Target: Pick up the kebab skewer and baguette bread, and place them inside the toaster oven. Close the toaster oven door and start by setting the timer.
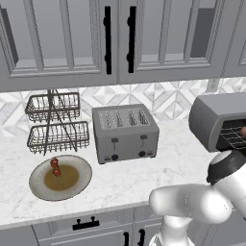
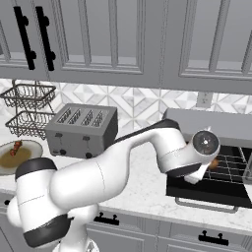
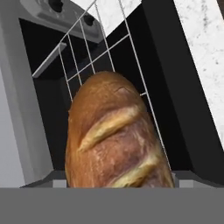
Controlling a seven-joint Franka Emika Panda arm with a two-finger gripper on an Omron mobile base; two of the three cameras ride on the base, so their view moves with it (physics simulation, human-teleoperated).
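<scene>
One baguette bread (image 3: 116,140): golden-brown, oblong, three pale scores, lying over the wire rack (image 3: 94,52) at the mouth of the one toaster oven (image 2: 216,129), door (image 2: 209,189) down. Fingers spread wide around the loaf. One kebab skewer (image 1: 55,166), red chunks, on the one plate (image 1: 79,166) on the tabletop (image 1: 129,175).

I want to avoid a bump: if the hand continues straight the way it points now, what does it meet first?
Probably the baguette bread right before the hand, then the wire rack of the toaster oven behind it; depth is unclear.
</scene>
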